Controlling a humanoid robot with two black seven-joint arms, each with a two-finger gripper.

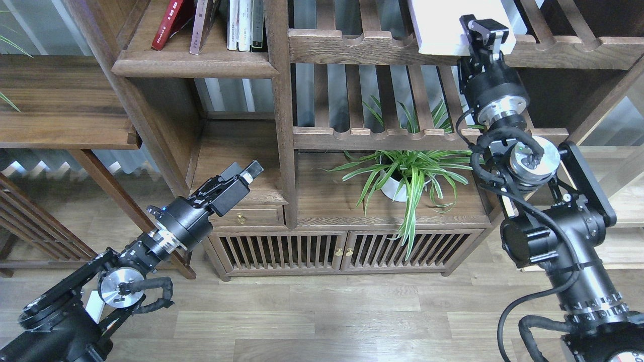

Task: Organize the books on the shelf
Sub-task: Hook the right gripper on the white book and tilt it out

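The thick plain white book [443,27] lies on the top right slatted rack and sticks out over its front rail. My right gripper [485,31] is at the book's lower right corner and looks shut on it. The shelf [196,65], a solid dark board with a thick front lip, is at the top left. On it a dark red book with white characters [168,24] leans right, with a pinkish-brown book [202,27] beside it. My left gripper [246,173] is open and empty, low at the left.
Thin white- and dark-spined books [245,25] stand at the shelf's right end. A potted spider plant [407,173] sits under the lower slatted rack [382,133]. A board with a brass-knobbed drawer [246,215] is just behind my left gripper.
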